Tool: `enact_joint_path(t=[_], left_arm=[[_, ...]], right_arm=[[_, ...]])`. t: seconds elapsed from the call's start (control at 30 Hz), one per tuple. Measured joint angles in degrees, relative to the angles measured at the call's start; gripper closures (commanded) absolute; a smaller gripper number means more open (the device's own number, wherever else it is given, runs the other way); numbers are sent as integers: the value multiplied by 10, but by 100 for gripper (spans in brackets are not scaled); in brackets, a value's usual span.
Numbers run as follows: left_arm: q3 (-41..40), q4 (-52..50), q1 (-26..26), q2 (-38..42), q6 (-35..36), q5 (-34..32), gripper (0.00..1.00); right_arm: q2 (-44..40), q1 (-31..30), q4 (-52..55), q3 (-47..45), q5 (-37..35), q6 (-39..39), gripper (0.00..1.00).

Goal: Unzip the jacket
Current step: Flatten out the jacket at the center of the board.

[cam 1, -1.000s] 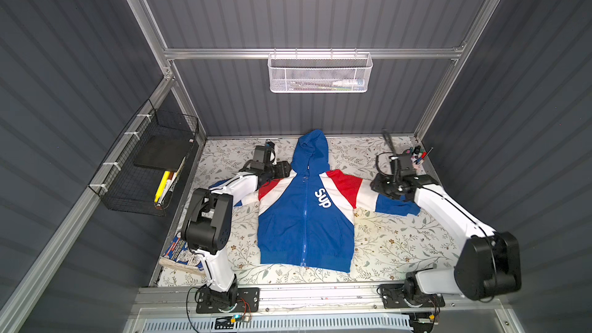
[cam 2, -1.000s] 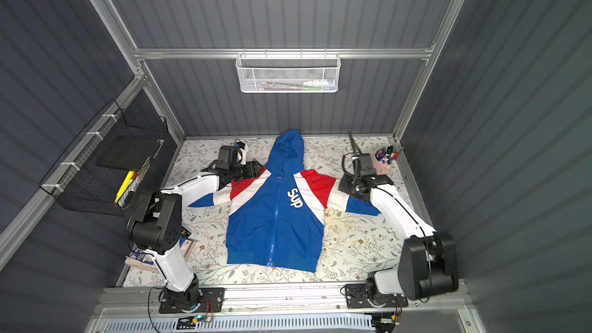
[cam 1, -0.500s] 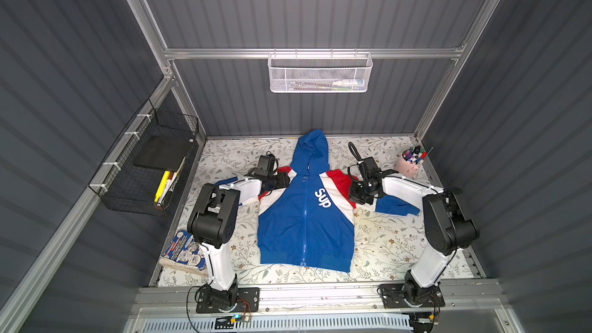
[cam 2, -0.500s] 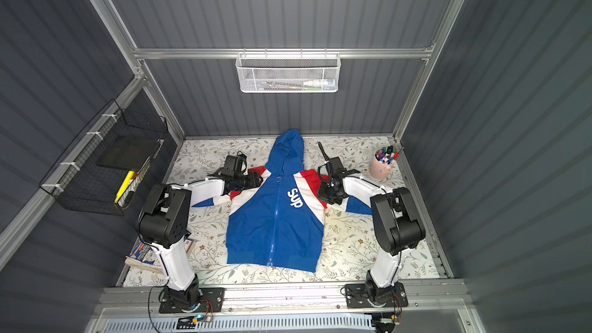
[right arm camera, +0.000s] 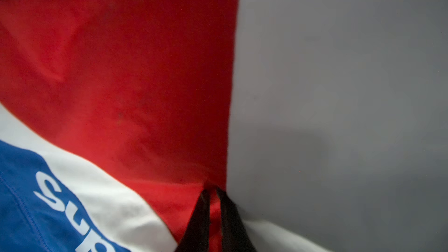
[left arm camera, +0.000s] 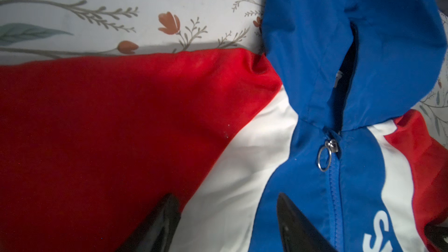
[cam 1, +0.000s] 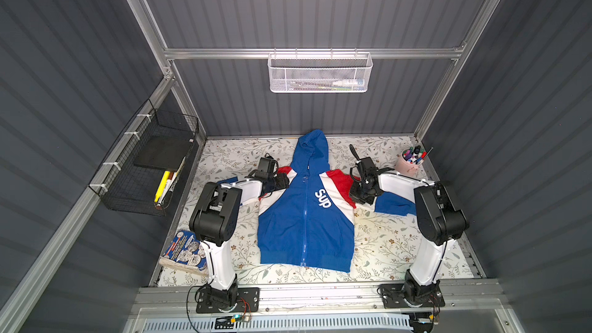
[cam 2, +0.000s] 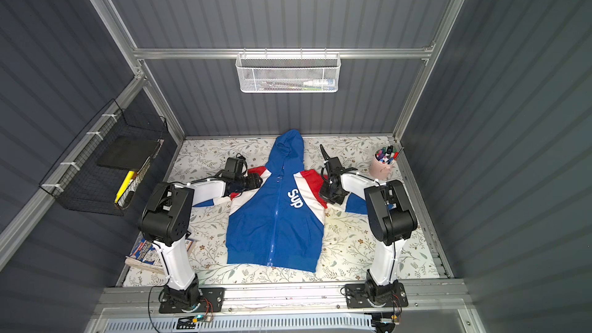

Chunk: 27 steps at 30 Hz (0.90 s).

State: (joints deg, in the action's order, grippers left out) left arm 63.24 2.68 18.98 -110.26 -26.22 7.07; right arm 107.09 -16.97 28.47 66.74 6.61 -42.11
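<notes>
**Jacket** (cam 1: 282, 225) (cam 2: 253, 229): blue, hooded, red and white shoulder bands, white "Sup" lettering. Lies flat, front up, mid-counter, with the hood toward the back wall. The zip is closed up to the neck.

**Ring pull** (left arm camera: 324, 156): metal, at the top of the zip, just under the hood opening, lying flat on the blue fabric.

**Left claw** (left arm camera: 226, 197) (cam 1: 282, 182): jaws well apart, gripping nothing. It sits low over the red and white band of one shoulder, near the ring pull but clear of it.

**Right claw** (right arm camera: 212, 190) (cam 1: 360, 197): jaws nearly together, pinching a fold of red fabric at the outer edge of the jacket's other shoulder.

**Counter** (cam 1: 384, 245): covered in a pale floral print.

**Cup** (cam 1: 410, 163): pink, full of pens, at the far right corner.

**White basket** (cam 1: 320, 73): mesh, hung on the back wall.

**Black basket** (cam 1: 150, 168): wire, on the left wall.

**Book** (cam 1: 184, 249): at the near left edge, beside the left arm.
</notes>
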Motion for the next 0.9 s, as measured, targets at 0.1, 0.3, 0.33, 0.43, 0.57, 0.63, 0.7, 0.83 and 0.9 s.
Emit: enact_joint_path(t=[0.1, 0.3, 0.33, 0.43, 0.57, 0.63, 0.7, 0.83, 0.9], left_arm=[[-1, 4, 1, 0, -6, 2, 32], [-1, 6, 8, 0, -18, 2, 32], [-1, 6, 10, 0, -20, 2, 32], [-2, 6, 16, 1, -27, 2, 32], [-10, 2, 30, 9, -33, 1, 32], [-18, 2, 38, 15, -37, 0, 32], [-24, 2, 43, 19, -40, 0, 31], [-29, 9, 46, 23, -41, 3, 25], [-28, 7, 46, 24, -38, 7, 21]], right_arm=[[0, 16, 1, 0, 2, 0, 85], [5, 57, 3, 3, 24, 7, 85], [6, 64, 2, 3, 31, 8, 85], [10, 77, 6, 9, 43, 12, 85], [19, 83, 24, 26, 33, 24, 85], [22, 91, 32, 31, 31, 31, 85], [23, 101, 39, 35, 26, 37, 85], [24, 119, 50, 40, 23, 53, 84], [24, 120, 53, 41, 24, 60, 81]])
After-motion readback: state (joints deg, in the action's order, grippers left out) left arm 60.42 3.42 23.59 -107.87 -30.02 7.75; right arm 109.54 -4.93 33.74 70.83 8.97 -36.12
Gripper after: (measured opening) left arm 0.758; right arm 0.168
